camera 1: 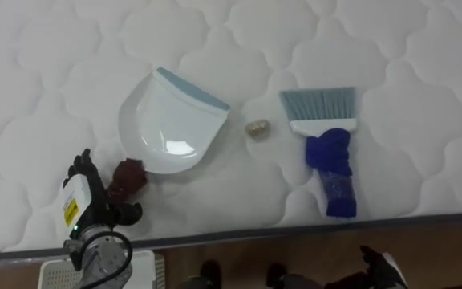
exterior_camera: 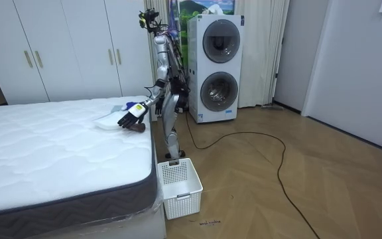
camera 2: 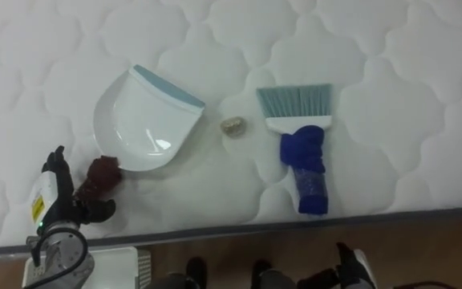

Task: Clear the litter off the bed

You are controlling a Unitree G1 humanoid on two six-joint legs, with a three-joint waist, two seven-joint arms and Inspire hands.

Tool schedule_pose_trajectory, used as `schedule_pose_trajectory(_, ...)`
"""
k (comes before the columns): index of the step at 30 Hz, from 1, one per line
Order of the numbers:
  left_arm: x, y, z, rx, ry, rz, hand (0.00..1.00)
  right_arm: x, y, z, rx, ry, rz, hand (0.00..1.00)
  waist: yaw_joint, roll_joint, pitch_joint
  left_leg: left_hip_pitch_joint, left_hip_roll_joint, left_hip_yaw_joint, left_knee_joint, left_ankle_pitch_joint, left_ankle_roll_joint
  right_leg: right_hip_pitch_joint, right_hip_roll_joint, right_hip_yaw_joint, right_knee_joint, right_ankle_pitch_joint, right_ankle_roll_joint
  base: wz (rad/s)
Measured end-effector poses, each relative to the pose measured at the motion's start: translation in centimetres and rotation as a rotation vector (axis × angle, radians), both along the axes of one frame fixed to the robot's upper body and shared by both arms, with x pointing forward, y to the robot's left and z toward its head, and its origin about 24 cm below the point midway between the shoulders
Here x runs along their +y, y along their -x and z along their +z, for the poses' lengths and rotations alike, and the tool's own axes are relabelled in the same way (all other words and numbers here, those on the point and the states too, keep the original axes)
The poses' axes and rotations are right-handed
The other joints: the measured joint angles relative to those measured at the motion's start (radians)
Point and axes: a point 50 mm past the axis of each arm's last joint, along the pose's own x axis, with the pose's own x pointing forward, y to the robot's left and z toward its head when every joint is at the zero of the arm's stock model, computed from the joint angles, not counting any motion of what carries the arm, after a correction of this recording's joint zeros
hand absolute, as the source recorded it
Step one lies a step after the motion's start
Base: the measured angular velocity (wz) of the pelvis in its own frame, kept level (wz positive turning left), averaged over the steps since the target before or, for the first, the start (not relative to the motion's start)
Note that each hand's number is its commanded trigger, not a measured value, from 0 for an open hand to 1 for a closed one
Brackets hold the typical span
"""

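1. Just beside the fingers [camera 1: 80,164] of the left hand [camera 1: 91,197], on their thumb side, lies the dark red wrapped handle [camera 1: 127,178] of a white plastic dustpan with a pale blue lip [camera 1: 171,120]. It rests on the white quilted bed [camera 1: 38,80].
2. These fingers are released and spread, not clenched round the handle. The hand hovers low over the mattress edge, seemingly lined up to take the dustpan.
3. The dustpan lies with its handle towards the fingers and its lip away from them, which probably makes it easy to grasp and then push forward.
4. Beyond the pan, further from the fingers, sits a small crumpled beige scrap [camera 1: 257,128], likely the litter to clear. It is close to the lip's near corner but apart from it.
5. Further off again lies a hand brush with grey-blue bristles, a white head and a blue wrapped handle [camera 1: 327,148]. Its bristles point away from the robot and its handle towards the bed's edge, within reach of the right arm.
6. The right hand [camera 1: 378,269] hangs low beside the bed, below the mattress edge. It is released.
7. A white slatted plastic basket [exterior_camera: 183,199] stands on the floor under the left hand, probably to receive the sweepings.
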Motion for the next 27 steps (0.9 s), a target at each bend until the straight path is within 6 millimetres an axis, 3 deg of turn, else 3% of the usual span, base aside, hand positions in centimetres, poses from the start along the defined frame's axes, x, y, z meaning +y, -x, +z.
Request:
schedule_pose_trajectory(12,0.0,-0.9,0.5,-0.021,0.019,0.019,0.00,-0.1,-0.1,0.1,-0.014,0.010,0.029,0.00,-0.016,-0.004,0.0022,-0.031,-0.001,0.001,0.042,-0.018,-0.004,-0.026,-0.011,-0.008,0.046,-0.030,-0.004,0.04)
schedule_pose_trajectory(14,0.2,-0.8,0.4,-0.017,0.041,0.045,0.00,0.1,0.0,0.1,-0.012,0.005,0.036,0.00,-0.018,-0.004,0.0023,-0.038,0.015,0.004,0.065,-0.032,-0.006,-0.024,0.001,-0.005,0.047,-0.030,-0.004,-0.10)
schedule_pose_trajectory(18,0.3,-0.9,0.3,0.003,0.051,0.046,0.00,0.3,-0.2,0.1,-0.017,-0.002,0.043,0.00,-0.030,-0.009,0.0035,-0.061,0.020,0.014,0.093,-0.042,-0.004,-0.042,0.002,-0.005,0.065,-0.034,-0.007,-0.05)
schedule_pose_trajectory(21,0.4,-0.9,0.1,0.033,0.061,0.039,0.00,0.4,-0.2,0.1,-0.016,-0.009,0.044,0.00,-0.052,-0.010,0.0044,-0.084,0.025,0.014,0.134,-0.055,0.000,-0.052,0.002,-0.011,0.089,-0.047,-0.004,0.08)
schedule_pose_trajectory(24,0.9,-1.1,0.2,0.045,0.064,0.034,0.00,0.6,-0.2,0.1,-0.026,-0.016,0.058,0.00,-0.059,-0.013,0.0052,-0.116,0.049,0.027,0.180,-0.080,0.003,-0.074,0.006,-0.020,0.123,-0.060,-0.008,-0.01)
schedule_pose_trajectory(27,1.6,-1.8,0.7,0.033,0.110,0.066,0.00,0.8,-0.3,0.1,-0.032,-0.020,0.057,0.00,-0.064,-0.017,0.0070,-0.150,0.051,0.031,0.232,-0.101,0.006,-0.110,0.000,-0.018,0.178,-0.079,-0.008,-0.04)
